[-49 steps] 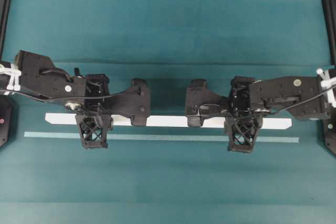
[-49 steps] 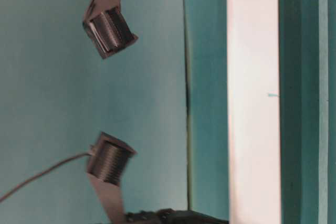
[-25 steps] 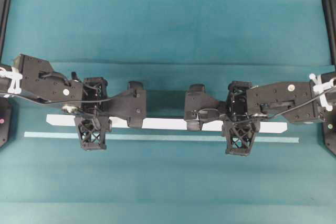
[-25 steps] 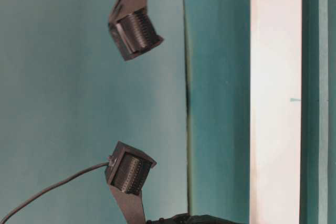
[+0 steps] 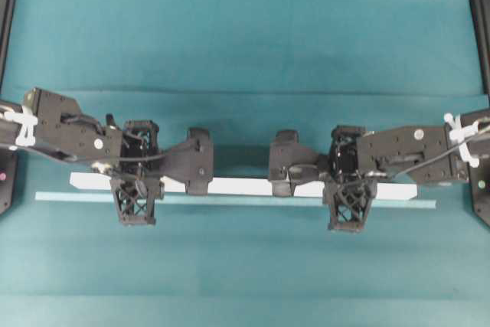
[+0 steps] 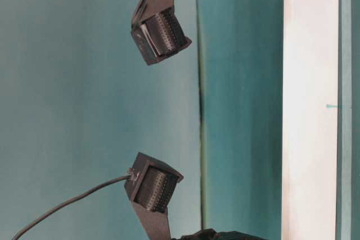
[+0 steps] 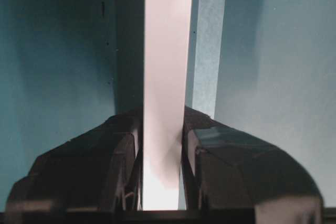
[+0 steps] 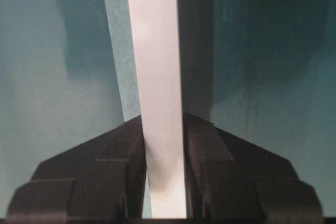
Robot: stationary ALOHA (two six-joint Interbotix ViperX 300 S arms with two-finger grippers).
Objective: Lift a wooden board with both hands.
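Since a second ago the wooden board [image 5: 241, 186] has shifted toward the pale teal strip [image 5: 230, 201], now almost covering its upper edge in the overhead view. Taking the board as landmark: the left gripper [image 7: 161, 153] is clamped across it near its left end, the right gripper [image 8: 165, 153] clamped near its right end. Judging ahead, uneven rising would tilt the board or let it slip through the fingers. No readable writing or labels show anywhere.

I see the long flat white wooden board [image 6: 310, 111] at 3 o'clock, two black ribbed camera housings [image 6: 160, 35] at 12 and 6.
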